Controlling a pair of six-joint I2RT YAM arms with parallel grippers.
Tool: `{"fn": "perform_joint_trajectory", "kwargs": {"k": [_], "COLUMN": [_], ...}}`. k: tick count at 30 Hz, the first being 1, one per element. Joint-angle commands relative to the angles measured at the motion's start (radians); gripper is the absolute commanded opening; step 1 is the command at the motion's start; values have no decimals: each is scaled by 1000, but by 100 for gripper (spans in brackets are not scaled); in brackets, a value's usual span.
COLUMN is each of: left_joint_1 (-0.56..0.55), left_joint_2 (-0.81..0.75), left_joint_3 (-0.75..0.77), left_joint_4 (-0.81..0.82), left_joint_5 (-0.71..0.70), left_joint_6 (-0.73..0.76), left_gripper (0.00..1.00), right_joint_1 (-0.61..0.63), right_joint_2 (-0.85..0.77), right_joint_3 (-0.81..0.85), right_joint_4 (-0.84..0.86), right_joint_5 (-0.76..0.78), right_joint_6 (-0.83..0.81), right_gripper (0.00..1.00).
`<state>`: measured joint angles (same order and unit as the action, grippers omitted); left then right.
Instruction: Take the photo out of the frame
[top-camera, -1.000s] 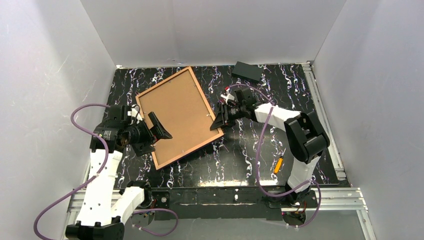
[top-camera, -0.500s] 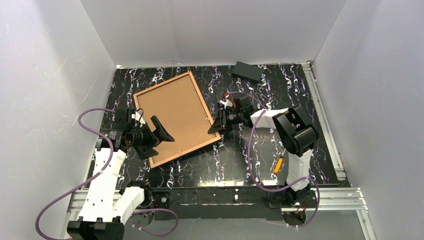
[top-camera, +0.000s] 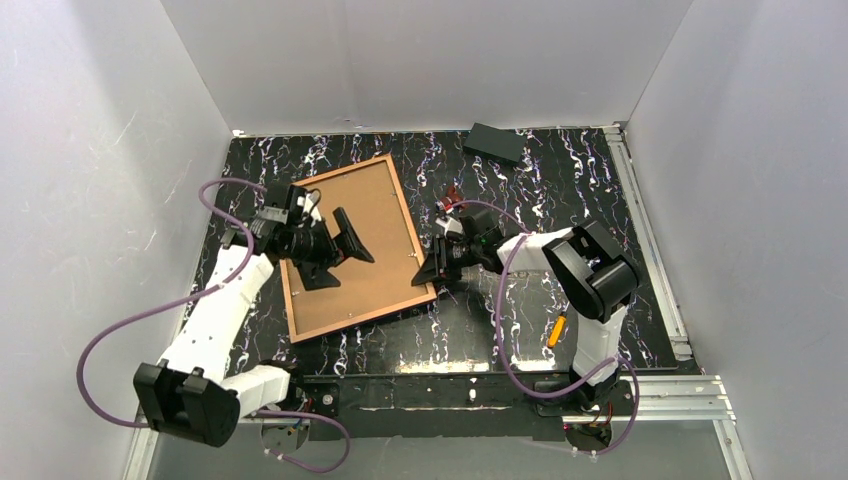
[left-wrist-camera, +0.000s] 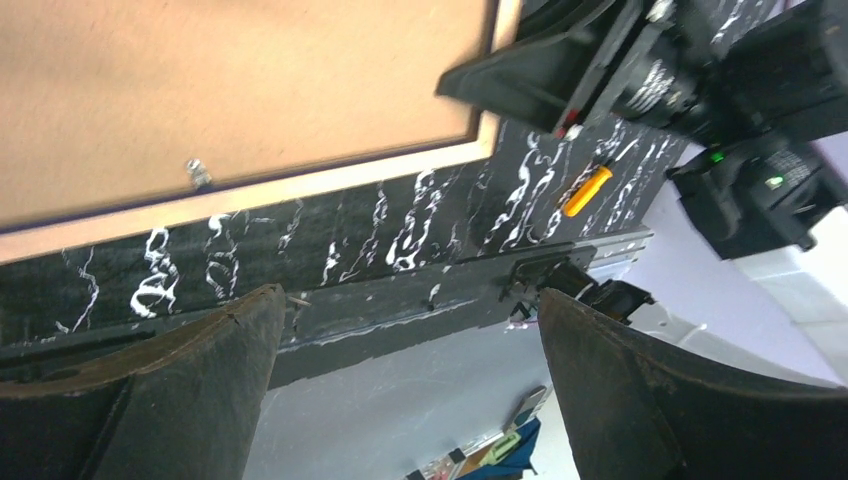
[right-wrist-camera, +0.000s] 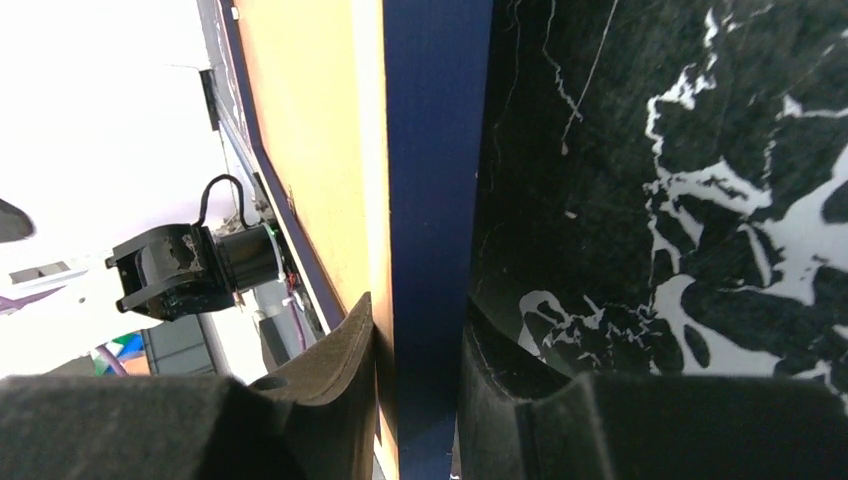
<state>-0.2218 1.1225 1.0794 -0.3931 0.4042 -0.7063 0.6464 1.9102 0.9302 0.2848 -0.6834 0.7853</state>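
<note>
The frame (top-camera: 404, 210) lies back-up on the marbled table, left of centre, and the photo's brown board back (top-camera: 385, 270) fills it. In the right wrist view the frame's navy-blue edge (right-wrist-camera: 430, 200) runs between my fingers, with the brown board (right-wrist-camera: 300, 120) to its left. My right gripper (top-camera: 432, 268) (right-wrist-camera: 420, 370) is shut on that edge near the frame's near right corner. Over the board hovers my left gripper (top-camera: 352, 268) (left-wrist-camera: 410, 330), open wide and holding nothing. Its view shows the board (left-wrist-camera: 230, 90) and the frame's near rim. The photo's printed side is hidden.
A small black block (top-camera: 496, 143) lies at the back of the table. An orange piece (top-camera: 556, 330) (left-wrist-camera: 586, 190) rests by the right arm's base. White walls close in the left, right and back. A metal rail (top-camera: 660, 250) runs along the right edge.
The frame has turned and slid toward the near edge with my right gripper still on its edge. My left arm has swung up and right, over the board.
</note>
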Motion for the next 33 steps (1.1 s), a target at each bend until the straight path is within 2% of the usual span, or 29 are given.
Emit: {"fn": "perform_joint_trajectory", "kwargs": {"k": [1,4,7,10,16,19,27,30,33], "left_joint_1": [-20,-27,-29,-32,-64,-89,-117,-135,-152], "left_joint_2": [85,111,125,136,99,67,34,35,35], "left_joint_3": [135,190,231,248,192,133,95,88,85], "left_joint_4": [-33,-22,-8,0,17,56,79,83,84], "left_joint_5": [15,-13,-31,-38,-101,-114,-94,-91,-97], "left_joint_6": [22,45,70,103,203,248,287,290,298], "left_gripper": [98,98,98,98,98,98,98,98,98], "right_joint_1": [25,31,32,32,32,29,-30,-104,-264], "right_joint_2": [-67,-109,-161,-224,-403,-526,-858,-996,-1130], "right_joint_3": [-28,-18,-12,-15,-49,-107,-245,-316,-402], "right_joint_4": [-90,-229,-382,-481,-669,-791,-1103,-1179,-1144], "right_joint_5": [147,249,368,445,579,699,1002,1060,979], "right_joint_6": [-91,-111,-116,-122,-76,-16,291,389,378], "right_gripper": [37,59,70,77,79,80,76,74,72]}}
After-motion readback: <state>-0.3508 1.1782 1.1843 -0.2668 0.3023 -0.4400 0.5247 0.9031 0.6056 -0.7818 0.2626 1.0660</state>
